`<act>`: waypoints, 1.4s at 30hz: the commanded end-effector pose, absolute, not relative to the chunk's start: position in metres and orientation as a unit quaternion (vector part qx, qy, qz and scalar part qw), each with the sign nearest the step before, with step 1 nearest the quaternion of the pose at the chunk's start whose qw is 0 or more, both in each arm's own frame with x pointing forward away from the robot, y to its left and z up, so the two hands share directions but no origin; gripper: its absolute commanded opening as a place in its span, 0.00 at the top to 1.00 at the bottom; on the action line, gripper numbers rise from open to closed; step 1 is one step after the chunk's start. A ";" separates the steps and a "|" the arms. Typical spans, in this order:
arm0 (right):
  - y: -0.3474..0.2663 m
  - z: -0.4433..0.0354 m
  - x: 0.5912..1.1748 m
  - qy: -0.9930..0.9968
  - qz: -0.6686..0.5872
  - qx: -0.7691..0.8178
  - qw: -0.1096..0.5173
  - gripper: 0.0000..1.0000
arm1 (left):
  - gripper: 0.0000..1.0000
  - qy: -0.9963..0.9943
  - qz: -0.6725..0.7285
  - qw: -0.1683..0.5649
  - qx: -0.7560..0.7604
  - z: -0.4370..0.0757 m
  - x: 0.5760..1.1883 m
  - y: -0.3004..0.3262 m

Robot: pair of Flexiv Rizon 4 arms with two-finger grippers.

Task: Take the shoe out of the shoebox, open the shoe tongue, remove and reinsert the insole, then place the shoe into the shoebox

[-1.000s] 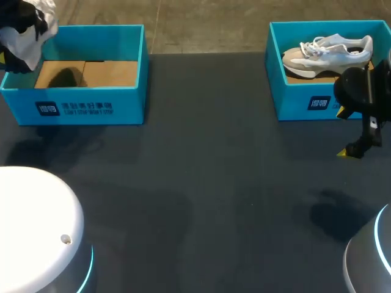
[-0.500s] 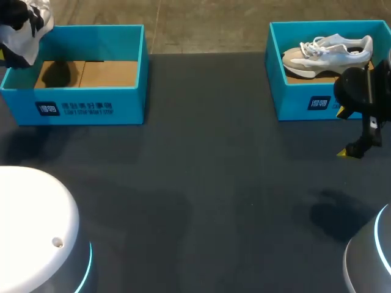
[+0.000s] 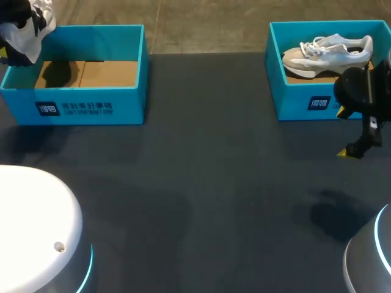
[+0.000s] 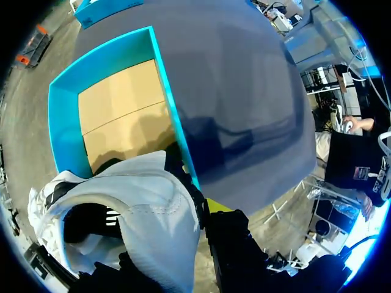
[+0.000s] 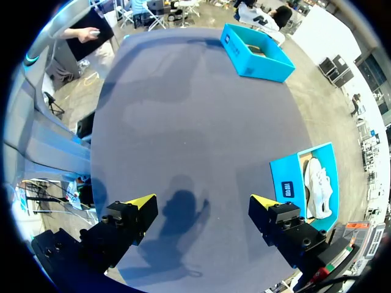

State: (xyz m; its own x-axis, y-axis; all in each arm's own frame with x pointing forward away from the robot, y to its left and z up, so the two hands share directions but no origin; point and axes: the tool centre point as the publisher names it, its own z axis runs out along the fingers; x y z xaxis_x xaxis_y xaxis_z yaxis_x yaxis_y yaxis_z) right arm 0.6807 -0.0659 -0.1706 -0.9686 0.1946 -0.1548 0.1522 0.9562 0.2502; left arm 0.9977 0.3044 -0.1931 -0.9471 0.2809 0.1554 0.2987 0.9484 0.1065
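across the whole scene, a dark grey worktop (image 3: 214, 195). at its far left corner, the left shoebox (image 3: 91, 108), blue, open, with a bare cardboard floor. at the far right corner, the right shoebox (image 3: 305, 104), also blue and open, well apart from the other. inside the right shoebox, a pale sneaker (image 3: 327, 52), white and beige, laces visible, toe end toward the middle of the worktop. above the far left corner of the left shoebox, a white shoe (image 4: 146, 213), clear of the cardboard, pinched in the left pincer (image 4: 177, 238); only one yellow tip in sight beside the shoe, the other hidden behind it. just in front of the right shoebox, the right pincer (image 5: 201, 201), hanging over bare worktop, fingers spread wide with nothing between them, a shadow on the surface below.
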 end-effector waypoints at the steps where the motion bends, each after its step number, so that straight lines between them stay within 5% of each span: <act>1: -0.065 -0.171 0.683 0.985 0.118 0.088 0.087 0.00 | 1.00 -0.980 -0.067 0.070 -0.174 -0.192 0.999 0.304; 16: -0.065 -0.171 0.683 0.985 0.118 0.088 0.087 0.00 | 1.00 -0.703 -0.166 0.090 -0.686 -0.189 1.028 0.333; 42: -0.065 -0.171 0.683 0.985 0.118 0.088 0.087 0.00 | 1.00 -0.572 -0.218 0.096 -0.785 -0.182 1.045 0.332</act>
State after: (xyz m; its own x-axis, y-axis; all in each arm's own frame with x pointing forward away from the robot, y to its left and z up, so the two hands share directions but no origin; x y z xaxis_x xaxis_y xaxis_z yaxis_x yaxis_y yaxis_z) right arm 0.6807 -0.0659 -0.1706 -0.9686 0.1947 -0.1548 0.1522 0.9562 0.2501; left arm 1.0541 0.3307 -0.1831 0.0274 0.9153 0.4018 0.9921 -0.0740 0.1009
